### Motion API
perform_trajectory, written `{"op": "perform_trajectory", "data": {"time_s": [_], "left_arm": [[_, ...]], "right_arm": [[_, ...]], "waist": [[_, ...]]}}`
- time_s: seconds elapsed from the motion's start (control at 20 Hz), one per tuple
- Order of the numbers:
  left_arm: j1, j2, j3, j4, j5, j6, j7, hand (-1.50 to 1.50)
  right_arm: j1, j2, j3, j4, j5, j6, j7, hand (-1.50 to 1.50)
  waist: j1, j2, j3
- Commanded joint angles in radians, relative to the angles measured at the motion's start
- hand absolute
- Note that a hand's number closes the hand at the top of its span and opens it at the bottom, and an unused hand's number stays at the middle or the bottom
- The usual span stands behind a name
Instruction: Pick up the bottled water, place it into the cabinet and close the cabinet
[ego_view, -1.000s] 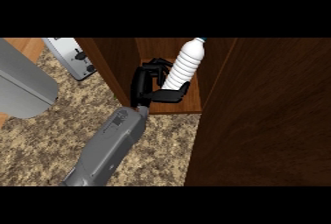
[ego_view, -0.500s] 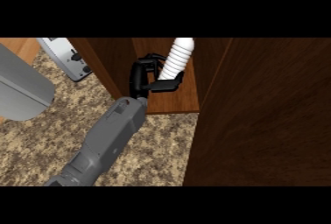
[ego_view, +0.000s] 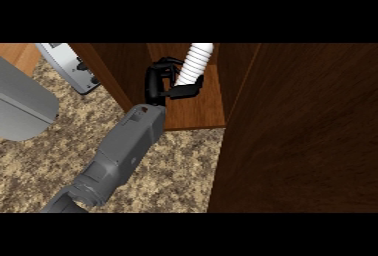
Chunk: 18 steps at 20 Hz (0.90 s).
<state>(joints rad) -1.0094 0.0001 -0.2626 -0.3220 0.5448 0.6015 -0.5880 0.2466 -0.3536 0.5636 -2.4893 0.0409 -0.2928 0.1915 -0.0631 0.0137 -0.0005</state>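
Note:
The bottled water (ego_view: 193, 64), white and ribbed, stands tilted over the wooden cabinet shelf (ego_view: 198, 111); its top runs out of view at the upper edge. My left hand (ego_view: 161, 84) is curled round the bottle's lower part, thumb at its right side, inside the cabinet opening. Its grey forearm (ego_view: 122, 150) comes in from the lower left. Whether the bottle's base touches the shelf is hidden by the hand. The right hand does not show.
The open cabinet door (ego_view: 303, 135), dark wood, fills the right side. The cabinet's left wall (ego_view: 111, 65) stands beside the hand. A grey appliance (ego_view: 74, 67) sits at the back left. A large grey rounded object is at the left, above the speckled counter (ego_view: 44, 165).
The left hand has carried the bottle further up and deeper into the cabinet; the bottle's cap has left the view.

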Motion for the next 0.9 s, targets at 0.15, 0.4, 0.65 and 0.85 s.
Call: {"op": "perform_trajectory", "data": {"time_s": [0.15,0.4,0.65,0.85], "left_arm": [[-0.100,0.005,0.020,0.153,-0.044,0.017,-0.045,1.50],[-0.116,0.022,0.043,0.194,-0.041,-0.011,-0.058,-1.50],[-0.102,0.001,0.057,0.206,-0.040,-0.026,-0.095,-1.50],[-0.132,0.000,0.078,0.208,-0.022,-0.053,-0.076,-1.50]], "right_arm": [[0.001,-0.003,0.014,-0.066,0.005,0.015,0.008,-1.50],[0.043,-0.013,0.018,-0.063,-0.018,0.028,-0.022,-1.50],[0.056,-0.004,0.020,-0.049,0.003,0.025,-0.052,-1.50],[0.065,-0.030,0.009,-0.080,-0.031,0.051,-0.050,-1.50]], "waist": [[-0.009,0.009,-0.001],[-0.020,0.012,-0.001],[-0.009,0.007,-0.001],[-0.023,0.011,-0.001]]}}
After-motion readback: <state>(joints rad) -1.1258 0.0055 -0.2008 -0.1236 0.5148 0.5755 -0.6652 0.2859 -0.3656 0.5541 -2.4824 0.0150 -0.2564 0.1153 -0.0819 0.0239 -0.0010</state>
